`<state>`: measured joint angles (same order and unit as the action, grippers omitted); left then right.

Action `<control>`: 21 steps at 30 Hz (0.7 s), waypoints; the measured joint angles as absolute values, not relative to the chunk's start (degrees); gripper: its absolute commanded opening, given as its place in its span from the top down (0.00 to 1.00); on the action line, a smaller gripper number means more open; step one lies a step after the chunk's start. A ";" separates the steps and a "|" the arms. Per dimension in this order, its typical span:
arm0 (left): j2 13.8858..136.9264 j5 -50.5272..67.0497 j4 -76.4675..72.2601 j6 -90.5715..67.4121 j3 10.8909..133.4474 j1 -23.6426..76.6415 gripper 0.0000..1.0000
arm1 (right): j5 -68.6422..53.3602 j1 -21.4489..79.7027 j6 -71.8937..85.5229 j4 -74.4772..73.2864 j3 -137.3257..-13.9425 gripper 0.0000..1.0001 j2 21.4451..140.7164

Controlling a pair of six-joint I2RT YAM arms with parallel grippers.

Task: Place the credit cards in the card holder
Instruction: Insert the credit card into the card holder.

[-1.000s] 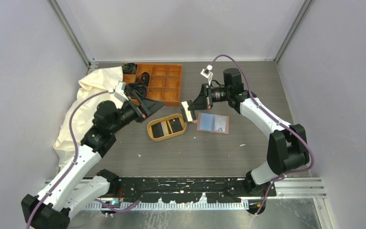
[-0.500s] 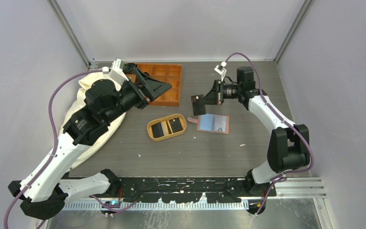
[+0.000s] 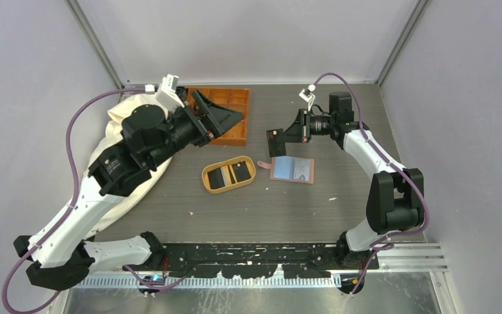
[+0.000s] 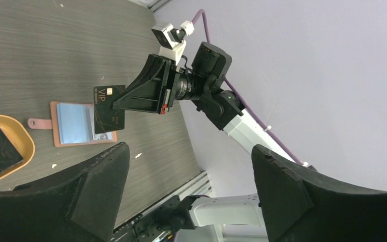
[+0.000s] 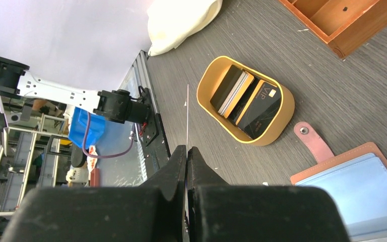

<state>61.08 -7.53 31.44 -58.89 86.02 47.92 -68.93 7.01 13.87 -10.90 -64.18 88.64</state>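
My right gripper [image 3: 282, 135] is shut on a black credit card [image 3: 274, 142], held upright on edge in the air just behind the left end of the card holder [image 3: 293, 169]. The holder lies open and flat, with a reddish-brown rim, pale blue lining and its snap strap pointing left. In the right wrist view the card [image 5: 187, 113] shows edge-on between my closed fingers [image 5: 179, 166]. More black cards [image 5: 259, 108] lie in the oval wooden tray [image 3: 206, 176]. My left gripper [image 3: 225, 120] is open and empty, raised above the orange box.
An orange compartment box [image 3: 225, 99] stands at the back, holding dark items on its left side. A cream cloth bag [image 3: 121, 124] lies at the left under my left arm. Grey walls close in the table on three sides.
My right gripper has carried the black card right and back, away from the tray. My left arm has lifted and swung back over the orange box.
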 measured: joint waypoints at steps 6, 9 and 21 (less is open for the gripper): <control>64.69 -6.72 23.81 -49.28 82.52 48.60 0.00 | -69.12 7.01 13.87 -11.18 -64.18 0.99 88.99; 65.25 -2.87 15.16 -41.36 74.06 47.75 0.00 | -69.14 7.01 13.85 -11.18 -64.18 0.99 88.99; 65.87 8.69 1.78 -15.29 56.66 46.74 0.01 | -69.14 6.87 13.80 -11.18 -64.18 0.99 88.99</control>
<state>65.87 8.69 1.78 -15.29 56.66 46.74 -69.14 6.87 13.80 -11.18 -64.18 88.99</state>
